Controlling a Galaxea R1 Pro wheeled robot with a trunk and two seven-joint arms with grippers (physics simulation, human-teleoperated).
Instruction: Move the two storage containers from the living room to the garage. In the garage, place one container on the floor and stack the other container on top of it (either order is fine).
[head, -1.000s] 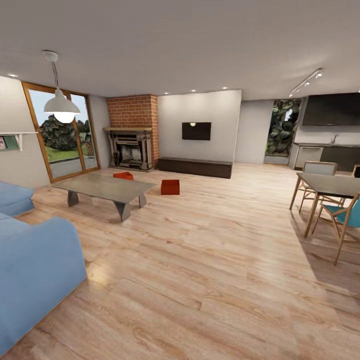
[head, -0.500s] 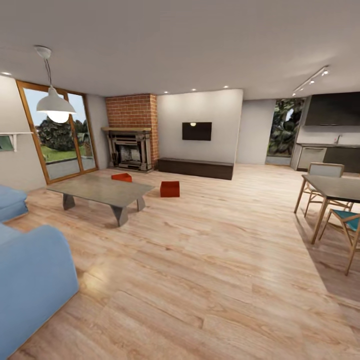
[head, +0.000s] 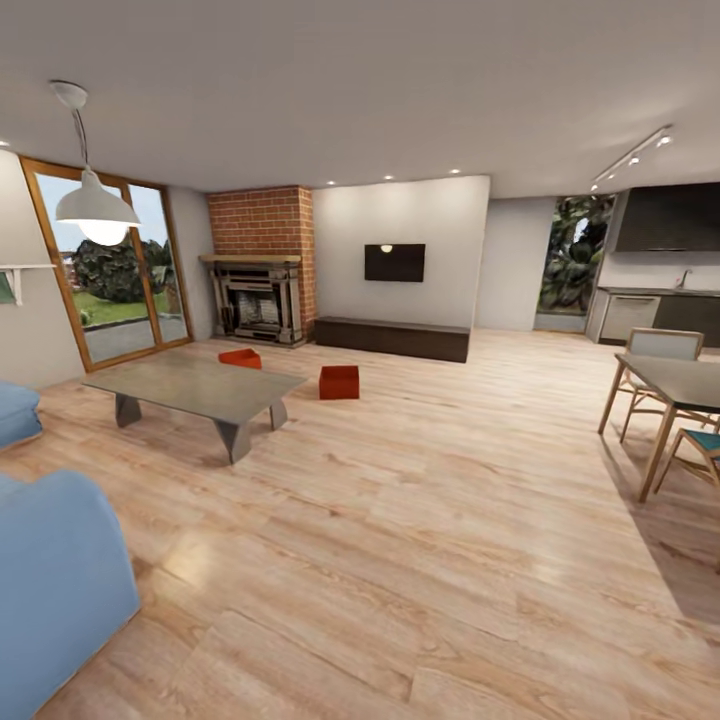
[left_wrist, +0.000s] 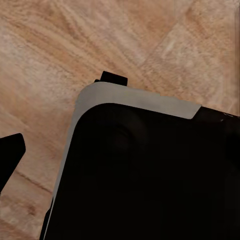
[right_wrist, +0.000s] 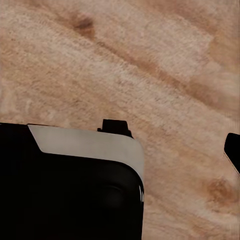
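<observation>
Two red-orange storage containers stand on the light wood-plank flooring of the living room in the head view. One container (head: 339, 381) sits in the open just right of the grey coffee table (head: 196, 386). The other container (head: 240, 357) lies behind the table's far edge, partly hidden by it. Both are far ahead of me. My left gripper (left_wrist: 62, 117) hangs over wood planks beside my dark base, its fingers spread with nothing between them. My right gripper (right_wrist: 174, 137) is likewise open over the planks. The garage is out of view.
A blue sofa (head: 55, 580) fills the near left. A dining table with chairs (head: 672, 400) stands at the right. A brick fireplace (head: 258, 270) and a low TV bench (head: 392, 336) line the far wall. Wide plank floor lies between me and the containers.
The whole head view has shifted: the camera has advanced and turned slightly, so sofa and dining table slide outward. The containers themselves have not moved.
</observation>
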